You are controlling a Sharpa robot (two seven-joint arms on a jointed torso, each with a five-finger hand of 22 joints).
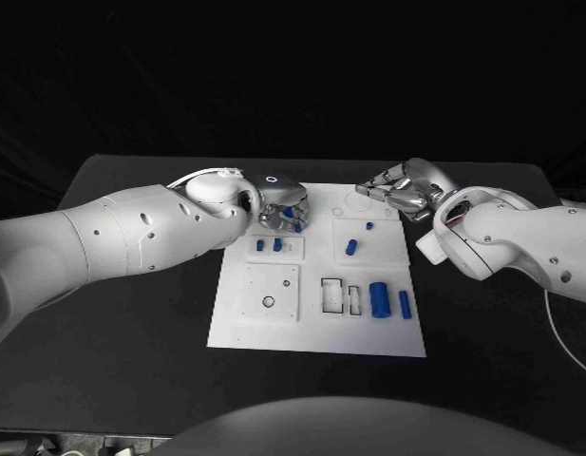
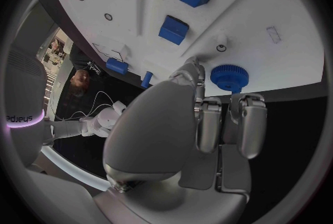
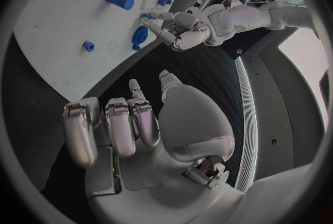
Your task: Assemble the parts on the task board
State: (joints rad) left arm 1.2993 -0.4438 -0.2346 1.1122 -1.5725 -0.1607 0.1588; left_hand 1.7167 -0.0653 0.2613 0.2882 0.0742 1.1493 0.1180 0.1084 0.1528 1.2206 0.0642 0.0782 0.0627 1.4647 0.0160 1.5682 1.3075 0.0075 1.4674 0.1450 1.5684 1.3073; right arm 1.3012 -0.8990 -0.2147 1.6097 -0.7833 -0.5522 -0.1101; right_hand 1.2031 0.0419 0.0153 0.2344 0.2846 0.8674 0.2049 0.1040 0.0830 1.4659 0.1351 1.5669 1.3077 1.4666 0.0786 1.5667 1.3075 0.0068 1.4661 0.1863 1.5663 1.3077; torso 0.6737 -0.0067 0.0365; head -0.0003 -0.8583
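- The tabletop (image 1: 128, 332) is a matte black slab filling the middle of the head view.
- The task board (image 1: 323, 328), a flat white rectangular plate with shallow cut-out recesses, lies at centre frame.
- The left hand (image 1: 279, 204) (silver, smooth-shelled) hovers over the board's upper left corner, fingers (image 2: 208, 124) curled together beside a blue knurled round part (image 2: 229, 76); whether it touches that part I cannot tell.
- The right hand (image 1: 400, 188) sits at the board's upper right edge, fingers (image 3: 118, 129) curled in on nothing.
- Small blue cylinders (image 1: 380, 299) lie at the board's lower right.
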